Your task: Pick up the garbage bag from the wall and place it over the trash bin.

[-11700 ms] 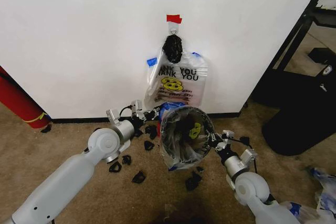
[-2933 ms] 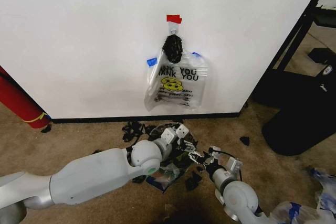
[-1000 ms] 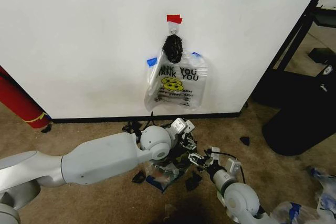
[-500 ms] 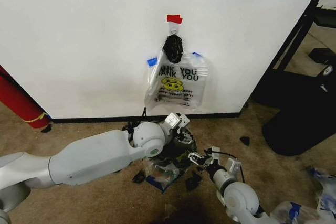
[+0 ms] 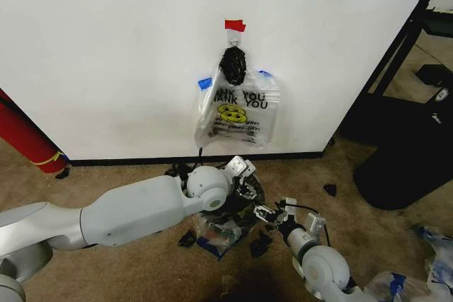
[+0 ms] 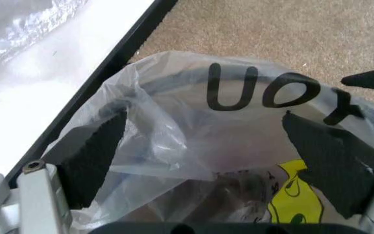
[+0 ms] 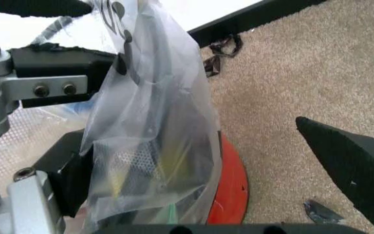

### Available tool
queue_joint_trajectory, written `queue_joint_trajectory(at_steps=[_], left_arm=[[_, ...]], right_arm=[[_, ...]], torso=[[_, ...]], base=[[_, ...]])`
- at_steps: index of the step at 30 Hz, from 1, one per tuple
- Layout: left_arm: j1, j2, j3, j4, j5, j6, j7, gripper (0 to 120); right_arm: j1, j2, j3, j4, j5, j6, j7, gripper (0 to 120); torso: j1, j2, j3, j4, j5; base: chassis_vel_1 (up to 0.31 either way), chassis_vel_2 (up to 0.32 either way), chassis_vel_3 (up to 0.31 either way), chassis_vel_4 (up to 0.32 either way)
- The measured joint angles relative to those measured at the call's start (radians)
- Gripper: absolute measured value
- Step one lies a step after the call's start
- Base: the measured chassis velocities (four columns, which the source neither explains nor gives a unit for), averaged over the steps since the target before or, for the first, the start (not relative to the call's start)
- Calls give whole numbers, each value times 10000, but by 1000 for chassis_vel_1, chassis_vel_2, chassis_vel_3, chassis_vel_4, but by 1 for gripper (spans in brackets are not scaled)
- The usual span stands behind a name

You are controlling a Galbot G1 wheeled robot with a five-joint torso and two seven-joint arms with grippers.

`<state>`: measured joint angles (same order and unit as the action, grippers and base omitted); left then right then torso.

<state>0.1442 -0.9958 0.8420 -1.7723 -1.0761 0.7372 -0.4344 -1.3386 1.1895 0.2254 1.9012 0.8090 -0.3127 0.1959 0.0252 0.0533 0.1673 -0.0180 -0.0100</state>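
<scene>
Step in hand: seating the garbage bag over the trash bin, on the floor near the wall. Left claw and right claw both stand wide around the plastic. Next move, by judgement: draw the film down past the rim.

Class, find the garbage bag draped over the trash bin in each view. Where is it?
Head view: garbage bag on the carpet beneath the left gripper, right gripper beside it.
Left wrist view: garbage bag, "YOU" print, between open jaws.
Right wrist view: garbage bag draped over the trash bin.
Shared landmark: black baseboard.
</scene>
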Motion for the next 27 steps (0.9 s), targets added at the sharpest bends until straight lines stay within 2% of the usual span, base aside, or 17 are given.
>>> queue_joint_trajectory(at_steps=[12,27], left_arm=[[41,-231,3,-145,-115,-24,-156,94],[-17,-435,98,-41,-171,-56,-273,94]], right_arm=[[35,31,-88,-36,-87,-36,49,100],[-24,-61,-169,295,-927,70,-2,100]], torso=[[0,0,0,-1,1],[0,0,0,-1,0]], base=[[0,0,0,0],[0,0,0,0]])
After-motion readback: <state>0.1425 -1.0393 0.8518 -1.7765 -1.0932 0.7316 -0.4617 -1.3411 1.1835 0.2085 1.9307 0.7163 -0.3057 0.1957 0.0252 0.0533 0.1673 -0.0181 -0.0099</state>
